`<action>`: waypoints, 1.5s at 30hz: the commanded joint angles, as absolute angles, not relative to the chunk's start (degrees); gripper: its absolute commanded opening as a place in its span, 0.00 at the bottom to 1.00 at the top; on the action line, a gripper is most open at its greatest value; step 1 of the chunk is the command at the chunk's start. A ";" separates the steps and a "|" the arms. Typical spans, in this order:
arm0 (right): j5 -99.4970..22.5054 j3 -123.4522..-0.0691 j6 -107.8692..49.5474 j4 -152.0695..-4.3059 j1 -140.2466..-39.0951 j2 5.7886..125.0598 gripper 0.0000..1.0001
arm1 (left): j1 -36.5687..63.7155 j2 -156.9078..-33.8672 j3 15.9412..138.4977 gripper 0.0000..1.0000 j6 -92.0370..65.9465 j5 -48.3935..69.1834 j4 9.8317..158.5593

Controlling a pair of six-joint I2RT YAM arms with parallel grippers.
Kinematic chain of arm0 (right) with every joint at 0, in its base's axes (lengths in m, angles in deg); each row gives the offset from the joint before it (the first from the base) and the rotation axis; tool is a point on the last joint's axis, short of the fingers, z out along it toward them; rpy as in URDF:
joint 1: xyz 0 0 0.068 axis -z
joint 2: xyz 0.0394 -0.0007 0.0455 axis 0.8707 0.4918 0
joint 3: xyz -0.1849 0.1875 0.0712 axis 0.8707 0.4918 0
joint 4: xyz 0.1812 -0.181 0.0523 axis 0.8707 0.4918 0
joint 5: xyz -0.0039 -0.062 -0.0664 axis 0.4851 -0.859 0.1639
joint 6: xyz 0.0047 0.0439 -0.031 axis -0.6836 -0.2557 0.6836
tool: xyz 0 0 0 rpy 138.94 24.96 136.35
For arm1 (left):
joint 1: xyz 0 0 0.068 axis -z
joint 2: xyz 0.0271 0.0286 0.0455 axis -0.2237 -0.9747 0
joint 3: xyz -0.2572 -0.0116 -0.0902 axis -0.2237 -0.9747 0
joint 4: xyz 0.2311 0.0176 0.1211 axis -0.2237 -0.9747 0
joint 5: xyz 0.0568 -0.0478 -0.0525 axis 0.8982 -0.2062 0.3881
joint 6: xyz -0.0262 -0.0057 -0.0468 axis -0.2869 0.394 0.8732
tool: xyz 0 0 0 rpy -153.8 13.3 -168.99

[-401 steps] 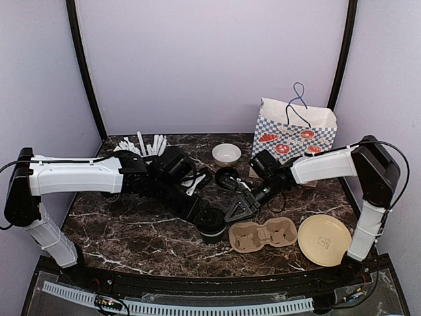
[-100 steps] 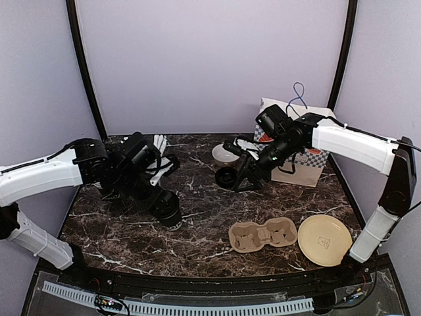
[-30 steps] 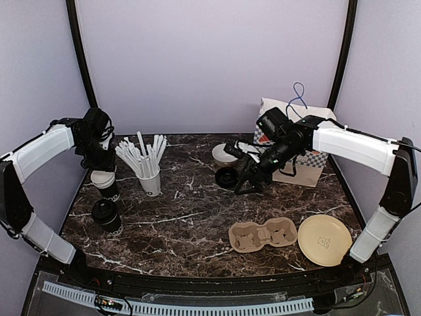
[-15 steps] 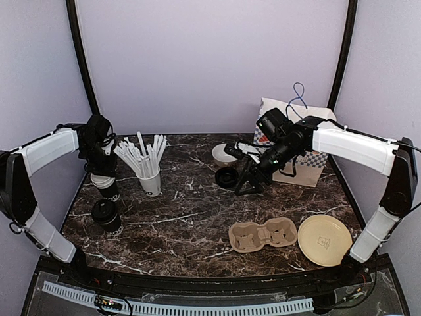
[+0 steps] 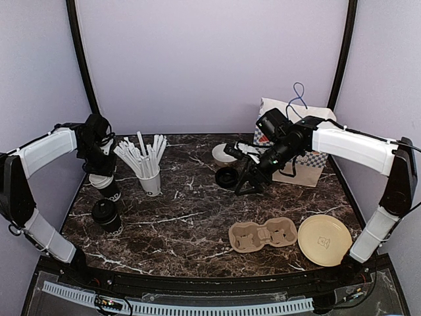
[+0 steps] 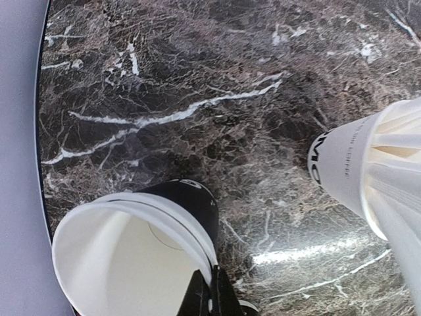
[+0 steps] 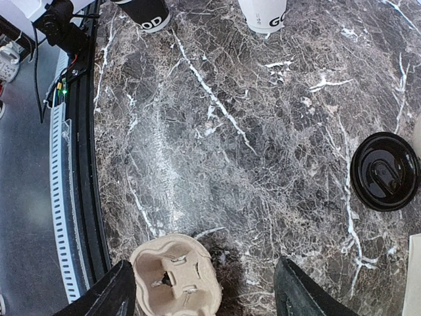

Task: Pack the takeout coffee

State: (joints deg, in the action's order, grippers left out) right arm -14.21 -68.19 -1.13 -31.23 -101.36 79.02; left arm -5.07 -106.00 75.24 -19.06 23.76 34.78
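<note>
**Open cup pinched at the rim, far-left bench edge**

The left fingers (image 6: 202, 296) are pressed together on the rim of the open black paper cup with a white inside (image 6: 125, 260), with one finger inside the wall and one outside. The cup stands at the far-left side of the dark marble-patterned bench (image 5: 197, 230). Its long axis is upright, its round mouth faces up, and its smooth tapered wall narrows towards the base.

The lidded black paper cup (image 5: 106, 214) stands upright just in front of it, lid uppermost. Whether the two cups touch cannot be told.

A white paper cup of white sticks (image 5: 150, 181) stands near the open cup on its right, apart from it, with the sticks fanning upward.

The right fingers (image 5: 247, 185) are spread wide above the middle of the bench and hold nothing. Just beside them a loose round black plastic lid (image 5: 227, 176) lies flat, glossy, with a raised ring and a sunken centre.

A moulded tan pulp cup carrier (image 5: 263, 235) with two round wells lies at the near side, and a round tan disc (image 5: 324, 239) lies to its right.

A white bowl (image 5: 225, 153) and a blue-and-white checked paper bag (image 5: 299, 125) sit at the back.
</note>
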 commanded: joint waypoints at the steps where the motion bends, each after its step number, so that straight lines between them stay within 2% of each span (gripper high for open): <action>1: -13.03 -69.80 -0.42 -31.89 -101.33 79.77 0.72 | -5.25 -98.82 77.64 0.00 -18.23 23.71 34.26; 3: -13.00 -69.93 -0.46 -31.82 -101.33 79.94 0.72 | -1.84 -100.97 81.42 0.00 -17.72 38.29 28.28; 4: -12.93 -70.02 -0.42 -31.77 -101.40 80.03 0.72 | -1.50 -101.92 84.37 0.00 -17.25 38.06 24.19; 6: -12.60 -70.14 -0.44 -31.72 -101.41 80.13 0.72 | -3.50 -101.76 84.75 0.00 -17.53 24.16 25.81; 8: -12.42 -70.50 -0.44 -31.57 -101.38 80.42 0.72 | 2.11 -102.43 86.61 0.00 -14.60 37.37 20.34; 9: -12.30 -70.77 -0.41 -31.39 -101.41 80.60 0.72 | 4.67 -106.29 89.53 0.00 -12.58 51.50 16.06; 10: -12.30 -70.98 -0.41 -31.28 -101.41 80.73 0.72 | 4.22 -107.92 90.36 0.00 -10.39 52.79 10.96; 13: -11.80 -71.41 -0.29 -31.11 -101.42 81.00 0.71 | 0.98 -103.42 83.64 0.00 -13.08 24.32 23.40; 14: -11.77 -71.58 -0.29 -30.95 -101.41 81.02 0.71 | 2.91 -104.39 84.16 0.00 -11.19 40.13 21.71; 15: -11.68 -71.64 -0.27 -30.78 -101.41 81.02 0.71 | 4.65 -106.17 87.23 0.00 -9.08 47.41 17.63; 16: -11.68 -71.58 -0.24 -30.72 -101.41 80.88 0.71 | 3.64 -108.30 88.59 0.00 -7.16 45.64 11.24; 17: -11.54 -71.36 -0.20 -30.75 -101.41 80.66 0.71 | -0.57 -107.30 87.59 0.00 -8.95 35.58 12.30; 18: -11.42 -71.11 -0.13 -30.83 -101.39 80.47 0.71 | -1.69 -103.53 85.48 0.00 -10.91 26.71 20.37; 20: -11.38 -70.94 -0.10 -30.99 -101.41 80.17 0.71 | 3.20 -105.88 85.95 0.00 -8.42 41.86 16.42; 21: -11.34 -70.86 -0.11 -30.94 -101.41 80.07 0.71 | 1.72 -107.05 88.29 0.00 -9.98 38.17 13.73; 22: -11.33 -70.81 -0.07 -31.04 -101.41 80.06 0.71 | -0.02 -105.69 87.32 0.00 -10.89 25.47 16.01; 23: -11.26 -70.77 -0.02 -31.09 -101.41 80.06 0.71 | 1.24 -104.50 85.21 0.00 -10.34 26.72 19.98; 24: -11.18 -70.83 0.02 -31.07 -101.41 80.10 0.71 | 2.99 -104.65 85.56 0.00 -9.66 35.86 19.00; 25: -11.08 -70.93 -0.02 -30.98 -101.41 80.19 0.71 | 2.24 -105.34 87.60 0.00 -10.12 34.33 16.75; 26: -10.99 -70.94 -0.02 -30.97 -101.41 80.22 0.71 | 0.63 -105.15 87.15 0.00 -10.30 26.46 17.25; 28: -10.77 -71.07 -0.02 -30.97 -101.41 80.31 0.71 | 2.68 -104.43 87.90 0.00 -9.81 34.24 17.79; 29: -10.66 -71.11 -0.02 -30.89 -101.46 80.38 0.71 | 1.65 -104.26 87.92 0.00 -10.18 32.12 17.87; 32: -10.43 -71.33 -0.02 -30.81 -101.41 80.49 0.71 | 2.62 -104.53 88.95 0.00 -9.12 36.50 14.57; 33: -10.22 -71.37 -0.02 -30.73 -101.41 80.50 0.71 | -1.20 -104.00 87.43 0.00 -11.74 27.89 18.54; 34: -10.00 -71.38 0.05 -30.78 -101.41 80.56 0.71 | -3.02 -101.96 84.40 0.00 -11.46 11.36 21.53; 35: -9.86 -71.38 0.01 -30.75 -101.41 80.62 0.71 | 0.19 -101.84 85.07 0.00 -10.08 16.37 21.14; 36: -9.79 -71.50 0.04 -30.67 -101.44 80.73 0.71 | 2.86 -104.23 88.45 0.00 -8.65 36.67 17.38; 37: -9.76 -71.63 0.03 -30.57 -101.49 80.88 0.71 | 2.91 -106.79 89.95 0.00 -7.98 37.31 11.36; 38: -9.75 -71.71 -0.01 -30.58 -101.50 80.97 0.71 | -2.07 -106.01 89.25 0.00 -9.49 29.39 12.05; 39: -9.67 -71.66 0.06 -30.54 -101.50 81.02 0.71 | -3.59 -102.35 87.32 0.00 -10.60 20.88 18.88; 40: -9.66 -71.72 0.06 -30.54 -101.50 81.02 0.71 | -0.18 -101.47 86.41 0.00 -10.01 28.78 20.47; 41: -9.66 -71.73 0.07 -30.46 -101.50 81.06 0.71 | 1.49 -103.41 87.74 0.00 -7.90 43.40 15.49; 42: -9.67 -71.80 0.07 -30.36 -101.52 81.05 0.71 | -0.75 -104.72 90.87 0.00 -6.99 41.27 10.91; 43: -9.73 -71.74 0.07 -30.42 -101.50 81.03 0.71 | -3.32 -103.37 90.11 0.00 -10.00 26.07 12.79; 44: -9.71 -71.61 0.10 -30.48 -101.52 81.00 0.71 | -3.54 -101.80 86.96 0.00 -9.80 26.10 17.70; 45: -9.75 -71.61 0.07 -30.61 -101.58 81.06 0.71 | -1.16 -101.28 86.70 0.00 -8.94 38.03 17.51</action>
State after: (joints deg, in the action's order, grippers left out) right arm -10.74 -69.92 -0.33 -30.73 -101.36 80.70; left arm -1.72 -105.02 88.27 -9.16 30.99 16.36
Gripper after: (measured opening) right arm 0.710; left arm 0.035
